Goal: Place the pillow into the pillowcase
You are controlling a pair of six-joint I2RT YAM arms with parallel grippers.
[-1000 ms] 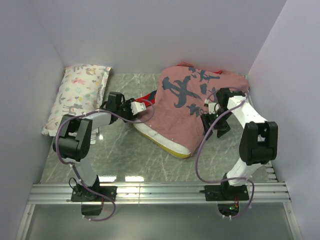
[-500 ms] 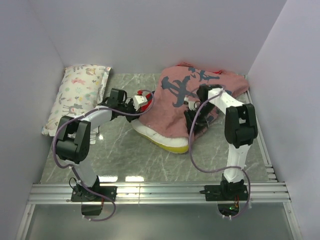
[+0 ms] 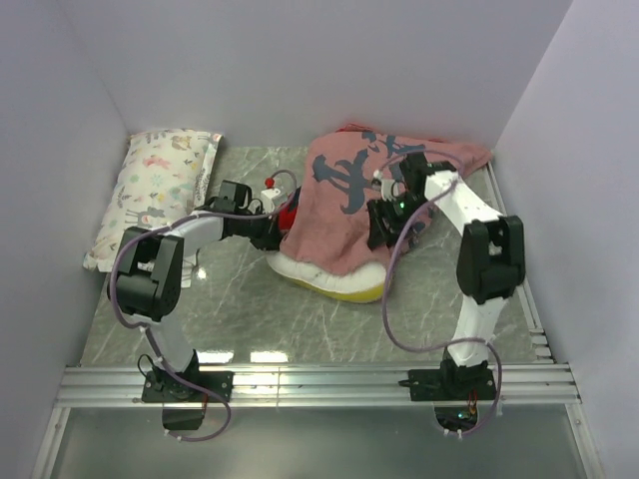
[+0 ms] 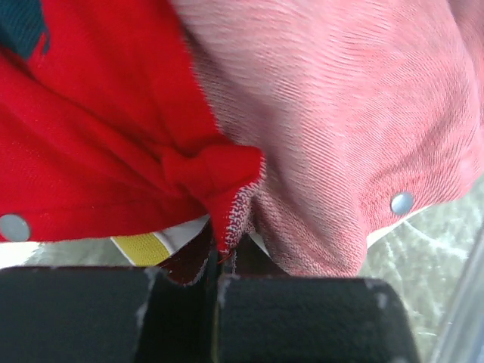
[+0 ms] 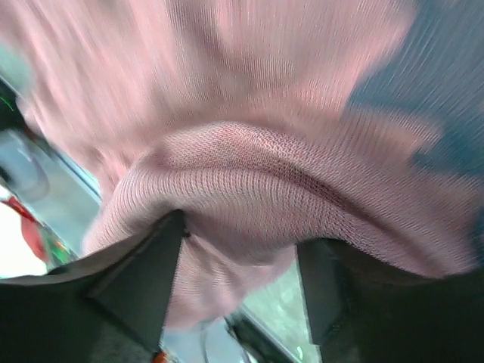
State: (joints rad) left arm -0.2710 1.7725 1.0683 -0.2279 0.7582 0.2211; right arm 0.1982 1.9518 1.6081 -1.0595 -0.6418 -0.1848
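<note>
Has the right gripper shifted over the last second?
Yes. The right gripper has moved left, away from the right wall, further over the dull pink calligraphy-printed fabric pillowcase.

Large dark brush calligraphy [image 3: 344,180] marks the dull-pink reverse of the red fabric pillowcase [image 3: 329,235], toward 1 o'clock on the bench [image 3: 250,299]; folds leave its characters unreadable.

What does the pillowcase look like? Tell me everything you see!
The pillowcase is soft, knit-looking cloth. Its dull pink side with dark writing faces up, and bright red shows at its left edge. It lies draped and wrinkled over the pillow, whose cream and yellow edge sticks out at the front. Round silver snaps sit along its hem. The left gripper pinches the red hem, and the right gripper is open around a pink fold.
</note>
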